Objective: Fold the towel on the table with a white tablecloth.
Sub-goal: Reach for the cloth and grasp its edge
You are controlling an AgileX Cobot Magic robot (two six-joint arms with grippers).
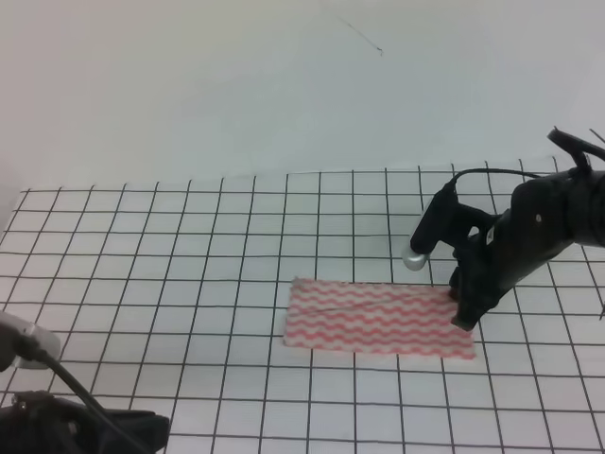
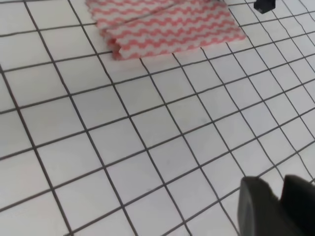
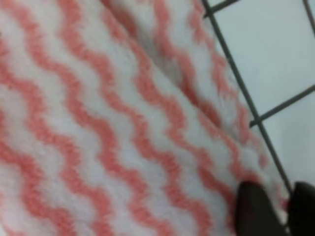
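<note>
Right gripper [image 1: 465,317] sits at the towel [image 1: 373,317]'s right end, narrowly parted (grip unclear); left gripper [image 2: 278,204] idles, narrowly parted and empty.

The thin pink-and-white wavy-striped towel [image 1: 376,324] lay folded on the grid-printed white tablecloth [image 1: 189,284], the right pincer [image 1: 463,317] at its right end.

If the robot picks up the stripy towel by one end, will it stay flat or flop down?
Probably flop. The towel lies thin and folded in soft layers on the tablecloth, so it likely bends easily. It looks fuzzy up close, so the right tool at its edge probably won't slip much.
</note>
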